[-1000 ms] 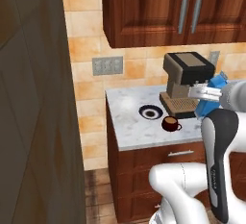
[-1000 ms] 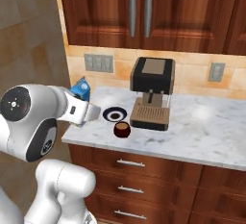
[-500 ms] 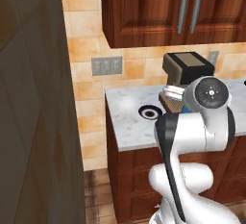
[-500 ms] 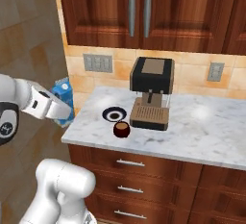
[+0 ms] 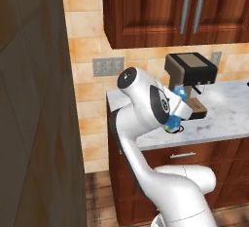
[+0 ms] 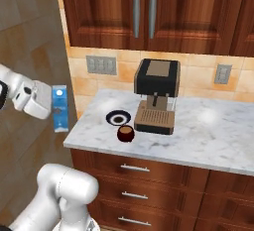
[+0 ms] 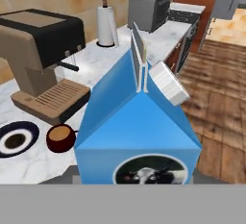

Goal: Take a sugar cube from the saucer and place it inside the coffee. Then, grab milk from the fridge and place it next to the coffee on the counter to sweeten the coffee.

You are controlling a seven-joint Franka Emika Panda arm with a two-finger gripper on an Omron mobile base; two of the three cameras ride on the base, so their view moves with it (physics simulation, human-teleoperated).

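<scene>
The arm has swung left since a second ago, carrying the single milk (image 6: pixel 60 109) carton from above the counter (image 6: pixel 208 128) to off its left edge. The jaws are clamped on the milk, held upright in the air. Beyond it, one coffee (image 6: pixel 125 133) cup stands on the marble just in front of one saucer (image 6: pixel 118 118). One coffee machine (image 6: pixel 157 96) sits just beside them, where it was.

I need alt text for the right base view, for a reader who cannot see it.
The gripper holds the blue milk upright in the air, left of the counter. On the marble stand the saucer, the coffee and a coffee machine.
</scene>
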